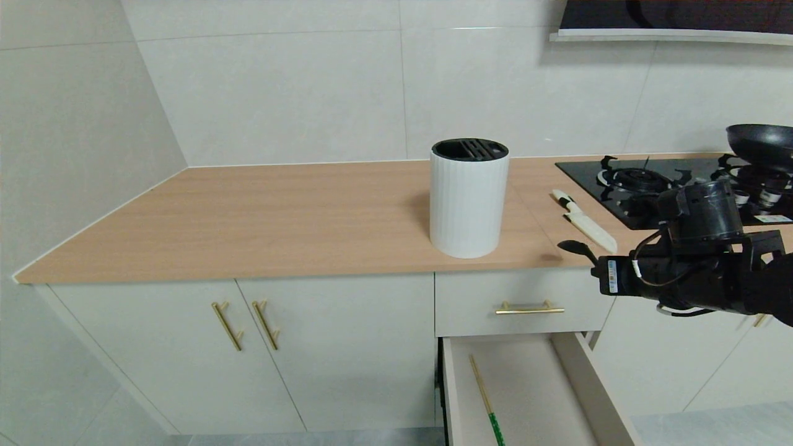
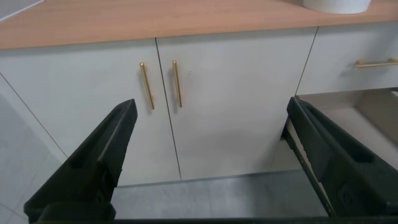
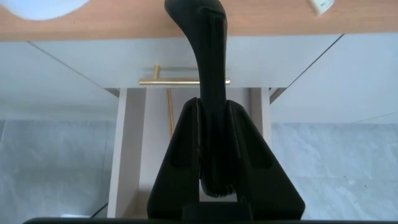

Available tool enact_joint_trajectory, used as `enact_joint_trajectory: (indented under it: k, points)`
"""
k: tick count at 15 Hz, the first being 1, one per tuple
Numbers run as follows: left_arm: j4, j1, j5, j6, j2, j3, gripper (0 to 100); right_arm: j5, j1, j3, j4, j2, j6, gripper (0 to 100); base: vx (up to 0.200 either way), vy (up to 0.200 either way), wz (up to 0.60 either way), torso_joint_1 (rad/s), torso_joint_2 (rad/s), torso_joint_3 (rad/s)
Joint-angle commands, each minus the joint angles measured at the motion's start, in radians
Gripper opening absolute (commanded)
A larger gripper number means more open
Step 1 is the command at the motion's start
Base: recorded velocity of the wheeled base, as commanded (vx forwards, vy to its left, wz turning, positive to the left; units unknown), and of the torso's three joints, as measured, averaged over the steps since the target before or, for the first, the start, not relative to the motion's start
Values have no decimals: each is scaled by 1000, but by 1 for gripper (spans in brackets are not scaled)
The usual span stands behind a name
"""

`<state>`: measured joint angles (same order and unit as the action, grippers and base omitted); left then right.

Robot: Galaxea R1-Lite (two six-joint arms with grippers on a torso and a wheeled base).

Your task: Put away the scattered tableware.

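Observation:
My right gripper (image 1: 600,271) is shut on a black spoon (image 1: 576,248), held just off the counter's front edge above the open drawer (image 1: 579,378). In the right wrist view the spoon (image 3: 208,68) stands straight out from between the closed fingers (image 3: 180,149). A white knife (image 1: 583,220) lies on the wooden counter (image 1: 279,217) beside the stove. A white ribbed holder (image 1: 469,204) with a slotted black top stands mid-counter. A pair of chopsticks (image 1: 486,396) lies in the drawer. My left gripper (image 2: 208,162) is open, low down, facing the cabinet doors (image 2: 230,106).
A black gas hob (image 1: 650,183) with a dark pan (image 1: 761,141) fills the counter's right end. A shut drawer with a gold handle (image 1: 530,308) sits above the open one. The double cabinet doors have gold handles (image 1: 248,325). Tiled walls close off the back and left.

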<state>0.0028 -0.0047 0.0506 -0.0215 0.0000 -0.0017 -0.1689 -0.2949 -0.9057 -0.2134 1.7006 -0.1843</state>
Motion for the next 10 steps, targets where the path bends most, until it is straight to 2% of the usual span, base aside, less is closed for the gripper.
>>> enact_joint_trajectory:
  k: [1,10]
  points:
    - [0,0,0,0,0,0,100,-1,-12,7,0,-1,0,0,0,0,0,-168,373,217]
    - [0,0,0,0,0,0,100,-3,-46,24,0,-9,0,0,0,0,0,-191,474,281]
